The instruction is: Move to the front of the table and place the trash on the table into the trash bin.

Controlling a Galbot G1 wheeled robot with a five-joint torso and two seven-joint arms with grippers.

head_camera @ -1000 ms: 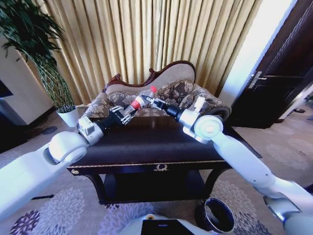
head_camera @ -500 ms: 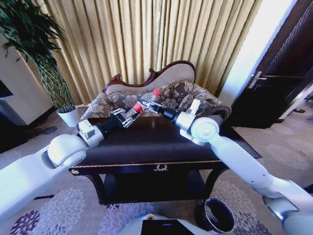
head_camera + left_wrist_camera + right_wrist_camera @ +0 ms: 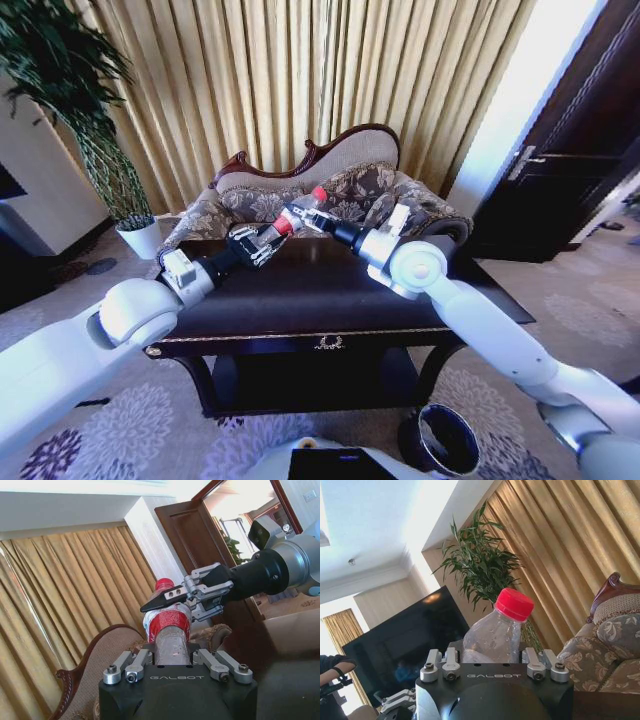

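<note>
Both arms are extended forward over the far half of the table, meeting above its back edge in front of the sofa. The clear plastic bottle is held in mid-air by the left gripper, clear of the surface, lying roughly along the line of the arms with its red cap pointing up and away toward the sofa back. Left gripper: approaches from the robot's left, fingers clamped on the lower body of the bottle near the red label band; the left wrist view shows the bottle rising straight out from between the left gripper fingers. Right gripper: comes in from the right, still closing around the upper part of the bottle just below the cap; in the left wrist view this right gripper has one dark finger laid across the bottle neck. The right wrist view confirms it: the bottle shoulder and cap stand up between the right gripper fingers. So the left gripper holds the bottle while the right is still closing on it, one at each end. The trash bin stands on the patterned carpet at the near right corner of the table, below the right arm, well apart from the bottle.
</note>
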